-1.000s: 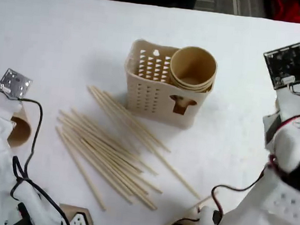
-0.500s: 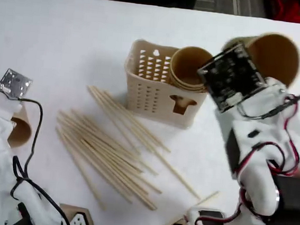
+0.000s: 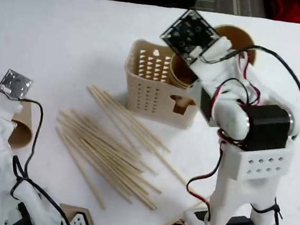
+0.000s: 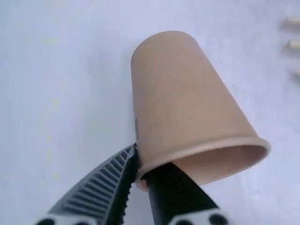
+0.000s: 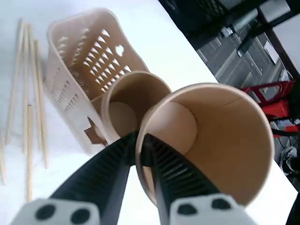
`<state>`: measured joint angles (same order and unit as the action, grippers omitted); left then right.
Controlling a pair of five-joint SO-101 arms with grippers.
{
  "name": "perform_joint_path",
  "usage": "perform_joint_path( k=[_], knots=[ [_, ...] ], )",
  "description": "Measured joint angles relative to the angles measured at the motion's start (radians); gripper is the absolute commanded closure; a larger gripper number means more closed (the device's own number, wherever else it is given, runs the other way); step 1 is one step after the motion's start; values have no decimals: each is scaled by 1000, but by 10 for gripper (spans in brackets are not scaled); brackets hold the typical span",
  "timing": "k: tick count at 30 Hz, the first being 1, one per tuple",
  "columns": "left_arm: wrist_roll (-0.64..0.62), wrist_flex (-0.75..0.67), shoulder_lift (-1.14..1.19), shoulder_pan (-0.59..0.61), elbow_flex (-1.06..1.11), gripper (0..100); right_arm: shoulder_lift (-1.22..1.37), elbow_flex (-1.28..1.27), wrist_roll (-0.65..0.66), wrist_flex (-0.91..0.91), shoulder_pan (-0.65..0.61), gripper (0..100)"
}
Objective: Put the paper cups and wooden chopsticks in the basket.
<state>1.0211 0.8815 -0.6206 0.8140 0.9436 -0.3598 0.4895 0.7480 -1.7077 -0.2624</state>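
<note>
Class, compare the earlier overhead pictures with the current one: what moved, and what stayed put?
The right gripper, shut on a paper cup, swung left to the basket, bringing it beside the nested cups there. The left gripper with its own cup, the basket and the chopsticks stayed put.

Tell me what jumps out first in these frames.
The right gripper clamps a paper cup by its rim, tilted beside the basket and the cups nested inside it. Loose wooden chopsticks lie scattered on the table before the basket, and the left gripper pinches the rim of a second cup at the table's left side.
</note>
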Motion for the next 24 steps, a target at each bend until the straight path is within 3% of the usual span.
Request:
perform_joint_path(
  k=[24],
  knots=[
    [-3,0,2,0,2,977,89,-8,-107,37,-77,978]
  ],
)
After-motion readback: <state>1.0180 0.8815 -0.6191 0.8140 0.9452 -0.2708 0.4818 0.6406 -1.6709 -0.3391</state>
